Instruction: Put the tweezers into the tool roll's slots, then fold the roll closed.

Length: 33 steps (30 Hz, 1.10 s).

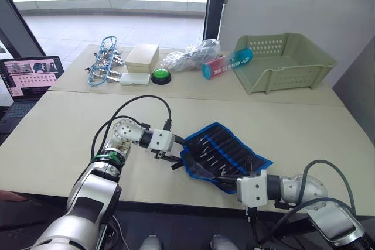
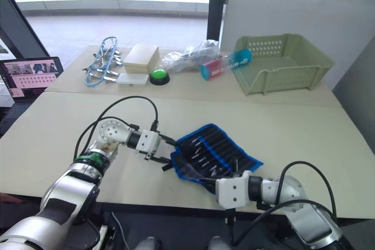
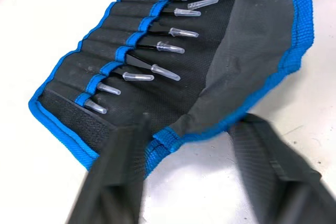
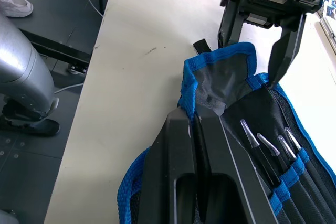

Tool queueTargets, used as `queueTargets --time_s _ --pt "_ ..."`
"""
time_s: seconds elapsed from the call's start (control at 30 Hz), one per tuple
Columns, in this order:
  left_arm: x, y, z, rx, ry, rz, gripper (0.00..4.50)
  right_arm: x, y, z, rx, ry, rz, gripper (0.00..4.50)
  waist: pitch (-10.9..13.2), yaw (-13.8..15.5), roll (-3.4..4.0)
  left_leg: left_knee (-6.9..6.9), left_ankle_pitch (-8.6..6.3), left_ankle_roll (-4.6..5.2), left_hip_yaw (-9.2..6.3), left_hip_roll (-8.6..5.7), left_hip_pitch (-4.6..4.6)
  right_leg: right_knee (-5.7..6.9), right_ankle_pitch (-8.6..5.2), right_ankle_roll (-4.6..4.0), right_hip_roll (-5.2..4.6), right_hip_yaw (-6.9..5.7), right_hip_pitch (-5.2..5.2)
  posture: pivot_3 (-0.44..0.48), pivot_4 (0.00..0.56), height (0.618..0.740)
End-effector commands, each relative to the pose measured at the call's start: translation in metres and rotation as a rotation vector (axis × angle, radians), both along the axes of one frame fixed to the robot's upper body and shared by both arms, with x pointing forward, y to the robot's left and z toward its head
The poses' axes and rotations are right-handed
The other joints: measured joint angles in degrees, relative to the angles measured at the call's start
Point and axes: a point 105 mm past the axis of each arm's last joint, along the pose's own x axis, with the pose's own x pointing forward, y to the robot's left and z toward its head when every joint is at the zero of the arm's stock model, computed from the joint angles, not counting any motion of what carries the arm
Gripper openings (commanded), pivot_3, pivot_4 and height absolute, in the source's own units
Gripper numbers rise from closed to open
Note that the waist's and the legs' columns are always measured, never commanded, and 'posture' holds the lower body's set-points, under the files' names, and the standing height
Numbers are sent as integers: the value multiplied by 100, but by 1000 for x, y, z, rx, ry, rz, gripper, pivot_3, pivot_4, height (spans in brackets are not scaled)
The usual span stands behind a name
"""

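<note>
The tool roll lies unrolled on the near table, black with blue edging. Several dark tweezers with clear tip caps sit in its slots. A grey inner flap lies partly folded over along the near side. My left gripper is open at the roll's left end, its fingers standing on either side of the flap's corner. My right gripper is shut on the flap's blue edge at the roll's near side. My left gripper also shows beyond it in the right wrist view.
On the far table stand a green plastic basket, a red and teal tube, a clear bag, a green button, a beige box and blue-and-silver clamps. A laptop sits at the far left.
</note>
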Motion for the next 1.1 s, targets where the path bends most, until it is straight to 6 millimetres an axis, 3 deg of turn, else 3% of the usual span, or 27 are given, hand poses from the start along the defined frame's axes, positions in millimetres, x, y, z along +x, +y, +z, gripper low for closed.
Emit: queueTargets --time_s 0.03,0.13,0.4,0.63,0.8,0.9,1.0,1.1 --pt "3 -5 9 -4 -62 -20 962 0 2 12 25 -46 0 0 0 0 0 0 0 0 0 0 0 0 0 0 0 0 0 0 150 740" --pt "2 -7 9 -7 -55 -29 25 0 2 12 21 -49 -4 0 0 2 0 1 0 0 -1 0 0 0 0 0 0 -1 0 0 150 740" --pt "0 -3 5 23 -37 -38 25 6 2 11 9 -65 -38 0 0 -2 0 1 0 0 -1 0 1 2 0 0 0 -1 0 0 150 740" --pt "-1 33 18 42 -86 9 25 27 2 10 -42 -187 -47 0 0 -72 0 0 1 1 -2 0 6 10 0 0 2 0 0 0 150 740" --pt "-16 73 24 43 -105 108 25 28 14 3 -107 -258 81 0 0 -190 3 -6 1 1 -3 3 17 24 0 -1 2 2 0 0 150 740" --pt "-43 91 19 40 -56 177 25 38 27 8 -91 -322 105 0 5 -226 8 -5 1 1 -4 4 24 43 0 -1 2 1 -1 0 150 740" --pt "-75 97 9 41 24 256 25 47 40 10 -76 -361 118 0 9 -290 14 -6 1 0 -3 7 27 50 0 -1 2 3 -1 0 150 740" --pt "-92 95 -3 8 111 372 25 42 45 4 -70 -324 148 0 12 -226 19 -6 1 0 -4 9 28 60 -1 -3 1 1 -1 0 150 740"
